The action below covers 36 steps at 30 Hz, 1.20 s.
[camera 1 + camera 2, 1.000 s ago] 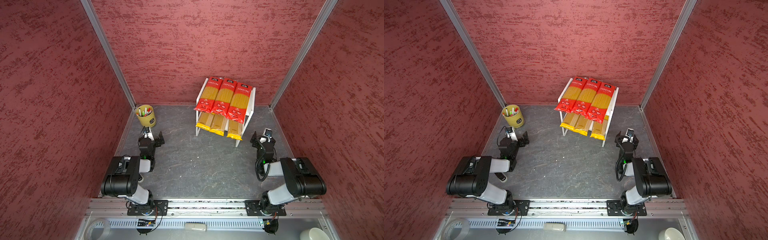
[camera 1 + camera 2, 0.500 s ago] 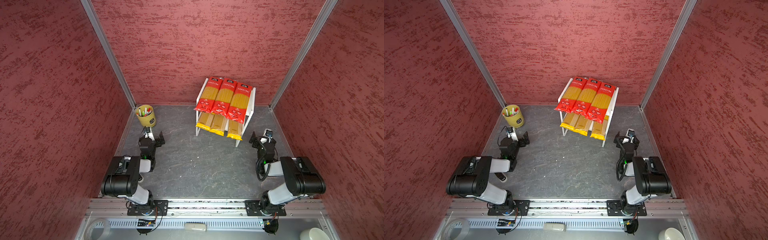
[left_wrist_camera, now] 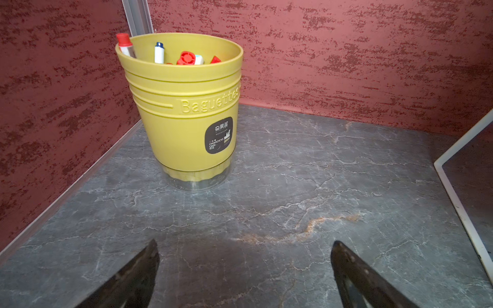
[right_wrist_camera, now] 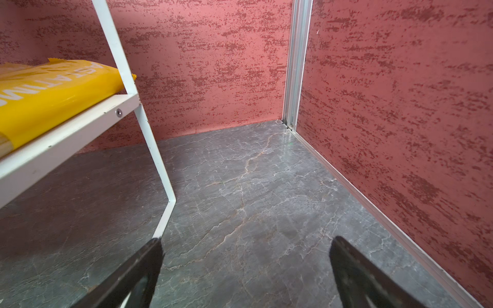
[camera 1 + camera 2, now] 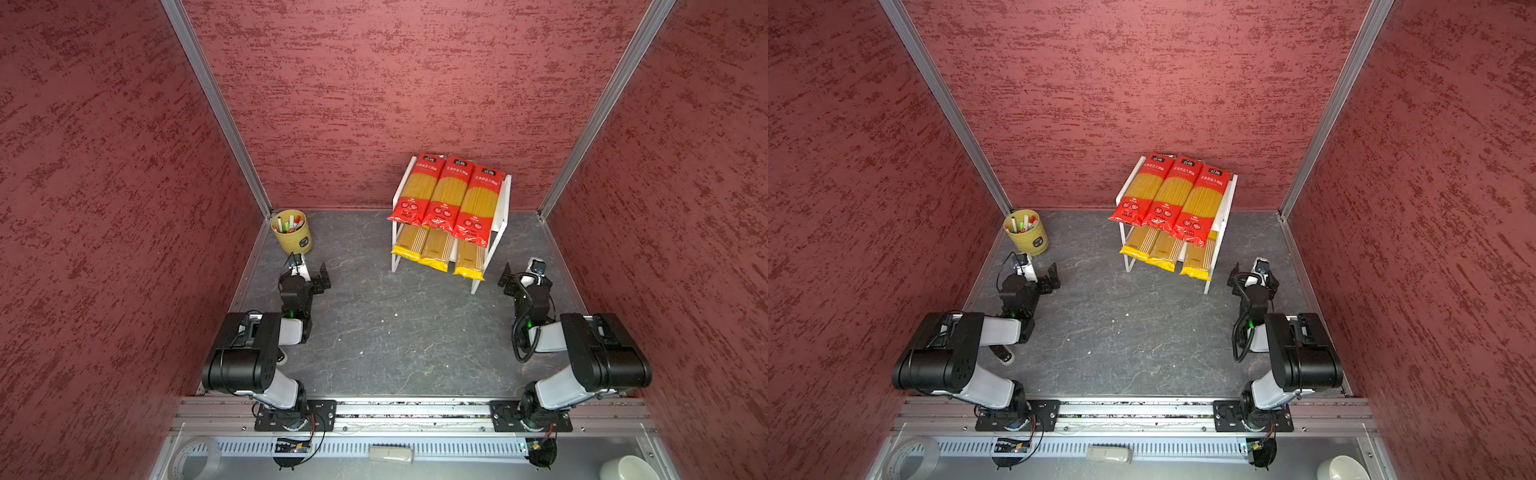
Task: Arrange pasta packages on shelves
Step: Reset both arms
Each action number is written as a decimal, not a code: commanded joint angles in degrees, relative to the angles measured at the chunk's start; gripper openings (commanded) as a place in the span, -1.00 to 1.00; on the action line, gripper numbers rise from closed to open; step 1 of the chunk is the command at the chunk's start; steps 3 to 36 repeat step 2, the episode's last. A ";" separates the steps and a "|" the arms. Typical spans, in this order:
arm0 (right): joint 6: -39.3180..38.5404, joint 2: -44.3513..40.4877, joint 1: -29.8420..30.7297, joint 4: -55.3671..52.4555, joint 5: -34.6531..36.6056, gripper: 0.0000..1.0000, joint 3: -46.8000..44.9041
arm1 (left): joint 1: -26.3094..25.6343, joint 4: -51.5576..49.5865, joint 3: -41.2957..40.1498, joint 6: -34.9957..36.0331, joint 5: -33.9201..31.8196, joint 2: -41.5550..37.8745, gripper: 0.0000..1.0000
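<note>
In both top views the white two-tier shelves (image 5: 502,208) (image 5: 1224,208) stand at the back wall. Three red pasta packages (image 5: 446,193) (image 5: 1173,191) lie side by side on the top board. Three yellow ones (image 5: 432,247) (image 5: 1160,249) lie on the lower board. My left gripper (image 5: 309,268) (image 3: 244,248) hovers low over the floor in front of the yellow cup, open and empty. My right gripper (image 5: 521,272) (image 4: 245,244) is open and empty beside the rack's front right leg (image 4: 160,165). The right wrist view shows a yellow package (image 4: 53,90) on the lower board (image 4: 66,133).
A yellow cup of markers (image 5: 293,232) (image 3: 184,112) stands in the back left corner. Red walls close in three sides. In front of the rail lie a tape roll (image 5: 195,457), a white remote-like object (image 5: 390,454) and a white bowl (image 5: 627,467).
The right gripper's fingers have spread slightly wider. The packages, the rack and the left arm have not visibly moved.
</note>
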 commanded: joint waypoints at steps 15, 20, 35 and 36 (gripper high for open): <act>0.52 0.25 -0.01 2.12 -0.65 0.98 -0.52 | -0.16 -0.55 0.89 0.89 0.55 0.29 0.99; 0.52 0.25 -0.01 2.12 -0.65 0.98 -0.52 | -0.16 -0.55 0.89 0.89 0.55 0.29 0.99; 0.52 0.25 -0.01 2.12 -0.65 0.98 -0.52 | -0.16 -0.55 0.89 0.89 0.55 0.29 0.99; 0.52 0.25 -0.01 2.12 -0.65 0.98 -0.52 | -0.16 -0.55 0.89 0.89 0.55 0.29 0.99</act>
